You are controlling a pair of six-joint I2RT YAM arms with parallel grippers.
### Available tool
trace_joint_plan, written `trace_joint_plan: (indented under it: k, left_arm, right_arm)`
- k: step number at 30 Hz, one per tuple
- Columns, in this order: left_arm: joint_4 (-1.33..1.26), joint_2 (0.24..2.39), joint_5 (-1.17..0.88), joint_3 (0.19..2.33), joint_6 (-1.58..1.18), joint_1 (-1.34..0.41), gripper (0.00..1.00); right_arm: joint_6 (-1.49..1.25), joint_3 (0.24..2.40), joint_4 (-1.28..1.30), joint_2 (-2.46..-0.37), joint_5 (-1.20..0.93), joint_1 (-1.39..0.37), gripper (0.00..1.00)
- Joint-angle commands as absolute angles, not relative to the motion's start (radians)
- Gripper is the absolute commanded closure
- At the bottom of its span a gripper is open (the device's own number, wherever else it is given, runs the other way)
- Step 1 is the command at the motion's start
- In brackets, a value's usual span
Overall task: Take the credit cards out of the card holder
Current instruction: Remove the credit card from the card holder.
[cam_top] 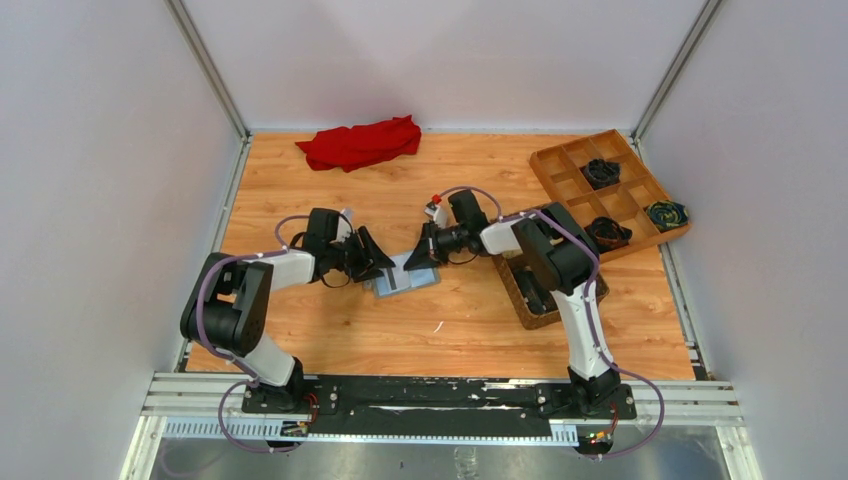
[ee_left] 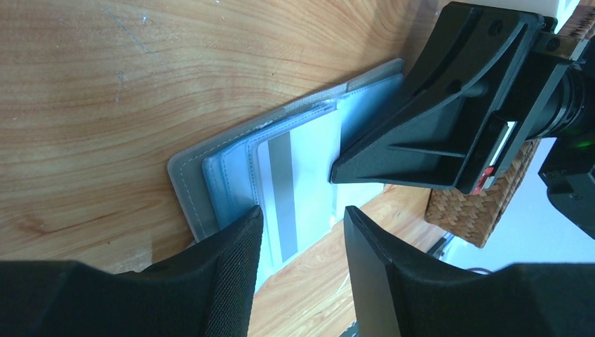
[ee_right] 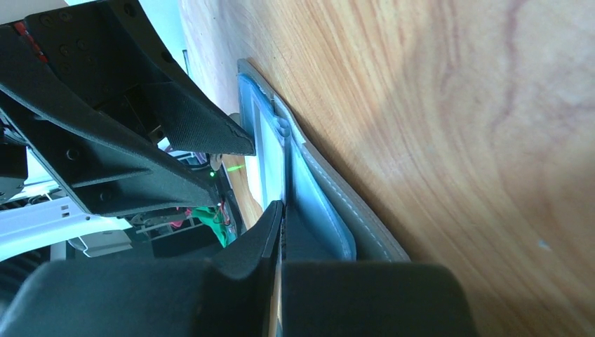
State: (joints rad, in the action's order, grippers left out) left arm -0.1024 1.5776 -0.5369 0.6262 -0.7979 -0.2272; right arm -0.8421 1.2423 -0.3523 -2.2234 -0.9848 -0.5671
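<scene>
L gripper [cam_top: 378, 262] [ee_left: 302, 217]: the two black ribbed fingers [ee_left: 224, 281] stand part-way apart, a clear gap btwn them. It hovers low over the near-left end of the small grey bifold card holder [cam_top: 405, 278] [ee_left: 186, 175], which lies opened flat on the light wooden table [cam_top: 330, 330], darker grey outside down, lighter blue-grey slotted inside up, about mid-table btwn the two grippers. A pale thin rectangular card [ee_left: 312, 161] w/ a grey stripe sits partly in the holder's slot. Its free end reaches into the gap btwn the L fingers. Can't tell if either finger touches the card, and no firm pinch shows.

R gripper [cam_top: 418, 258] [ee_left: 340, 172] [ee_right: 281, 210]: jaws pressed together, only a thin seam btwn them, the holder's thin inner flap clamped there. Its pointed tip is down on the holder's inner face at the far-right side, right at the pale card's edge, opposite the L gripper. In the R wrist view the holder's edge [ee_right: 365, 232] is just beside that tip, w/ the L fingers [ee_right: 175, 119] close by on the other side.

No tan-gold card can be made out.

Farther right, a brown woven basket [cam_top: 515, 285] [ee_left: 477, 210] sits under the R arm, near the holder but apart from it. Beyond that, at far right, is a wooden divided tray [cam_top: 545, 165] w/ dark items in some compartments. At the far edge lies a crumpled red cloth [cam_top: 360, 143].
</scene>
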Motion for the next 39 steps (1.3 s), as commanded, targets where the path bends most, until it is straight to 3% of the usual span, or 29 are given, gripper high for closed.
trace_joint_plan:
  k: [1, 6, 12, 19, 23, 29, 39]
  left_arm:
    - [-0.076, 1.598, -0.520, 0.600, -0.792, -0.247, 0.49]
    - [-0.077, 1.605, -0.522, 0.592, -0.786, -0.247, 0.51]
    - [-0.076, 1.595, -0.514, 0.582, -0.782, -0.247, 0.55]
    - [-0.077, 1.652, -0.495, 0.597, -0.779, -0.247, 0.87]
    - [-0.076, 1.679, -0.477, 0.606, -0.779, -0.247, 1.00]
    - [-0.049, 1.744, -0.454, 0.621, -0.775, -0.247, 1.00]
    - [0.208, 1.756, -0.332, 0.738, -0.644, -0.245, 1.00]
  right_arm:
    - [-0.971, 1.197, -0.533, -2.271, -1.024, -0.580, 1.00]
    - [-1.135, 1.162, -0.772, -2.304, -1.053, -0.579, 1.00]
    - [-1.119, 1.157, -0.761, -2.292, -1.052, -0.580, 1.00]
    - [-1.016, 1.162, -0.621, -2.259, -1.030, -0.579, 1.00]
    - [-0.903, 1.180, -0.471, -2.234, -1.002, -0.579, 1.00]
    - [-0.730, 1.206, -0.212, -2.183, -0.917, -0.578, 1.00]
    - [-0.678, 1.198, -0.169, -2.166, -0.909, -0.553, 1.00]
